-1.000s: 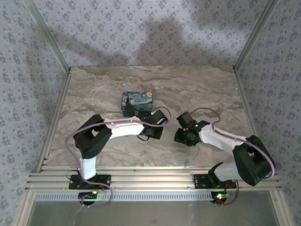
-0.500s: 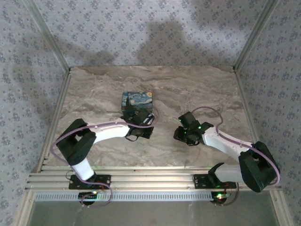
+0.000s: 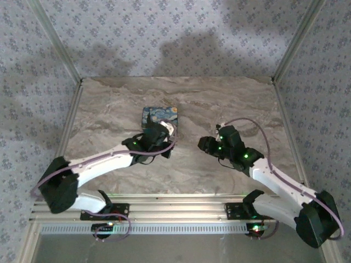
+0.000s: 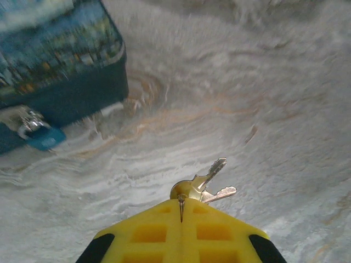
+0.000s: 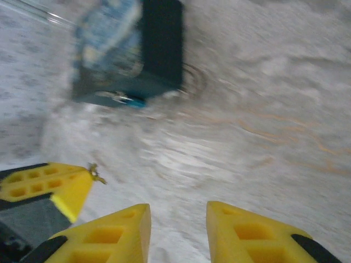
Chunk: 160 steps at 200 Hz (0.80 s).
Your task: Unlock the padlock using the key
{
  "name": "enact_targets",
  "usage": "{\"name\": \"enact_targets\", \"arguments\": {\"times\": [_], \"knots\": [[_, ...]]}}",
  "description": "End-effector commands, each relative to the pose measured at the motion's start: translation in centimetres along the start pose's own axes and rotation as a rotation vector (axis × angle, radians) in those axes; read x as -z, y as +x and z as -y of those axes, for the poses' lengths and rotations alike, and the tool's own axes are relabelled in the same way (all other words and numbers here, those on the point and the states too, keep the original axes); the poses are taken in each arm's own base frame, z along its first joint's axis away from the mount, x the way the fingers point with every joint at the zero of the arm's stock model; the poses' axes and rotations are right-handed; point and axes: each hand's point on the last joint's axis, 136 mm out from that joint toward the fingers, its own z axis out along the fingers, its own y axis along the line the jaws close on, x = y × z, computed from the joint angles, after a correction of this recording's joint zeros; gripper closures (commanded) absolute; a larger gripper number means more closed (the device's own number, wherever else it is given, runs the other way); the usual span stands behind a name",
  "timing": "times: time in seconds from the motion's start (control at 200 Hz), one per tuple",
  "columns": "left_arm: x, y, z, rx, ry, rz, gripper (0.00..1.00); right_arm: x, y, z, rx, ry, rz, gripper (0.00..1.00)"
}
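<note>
- I have the left gripper [image 4: 181, 213] pressed tight on a pair of keys [image 4: 200, 185]. They poke out past its yellow fingertips, over the tabletop.
- The padlock [image 4: 43, 138] is a small bright-blue body hanging from a silvery clasp [image 4: 23, 120], low on the side face of a box [image 3: 160, 115]. It is blurred, so I can't make out its keyhole.
- The box is dark blue with a light-blue and yellow swirl print. It sits on the marbled table [image 3: 230, 104], a little left of centre.
- From above, the left gripper is just beside the box's near edge. In the left wrist view the keys are apart from the padlock, off to its right.
- The right gripper [image 5: 178, 216] is spread, with nothing between its yellow fingers. It points toward the box from the right, well apart from it.
- In the right wrist view, the left gripper's tip and the keys show at lower left, short of the box.
</note>
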Motion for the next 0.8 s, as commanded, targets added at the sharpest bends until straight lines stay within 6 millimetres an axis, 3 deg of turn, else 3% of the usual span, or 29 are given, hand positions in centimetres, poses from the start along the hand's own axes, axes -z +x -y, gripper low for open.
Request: {"name": "enact_targets", "arguments": {"times": [0.0,0.14,0.28,0.47,0.794], "knots": [[2.6,-2.2,0.0,-0.07,-0.012,0.126,1.0,1.7,-1.6,-5.1,0.087,-0.179,0.053,0.64],[5.1,-3.3,-0.2,-0.09,-0.003,0.213,1.0,2.7,-1.5,-9.2,0.22,-0.255,0.045,0.63],[6.5,-3.4,0.3,-0.088,0.046,0.252,1.0,2.1,-0.7,-11.7,0.288,-0.284,0.008,0.64],[7.4,-2.9,0.8,-0.071,0.099,0.278,1.0,0.0,0.4,-13.4,0.331,-0.288,-0.052,0.66],[8.1,-2.4,0.8,-0.053,0.123,0.292,1.0,-2.2,1.0,-14.2,0.33,-0.293,-0.108,0.73]]}}
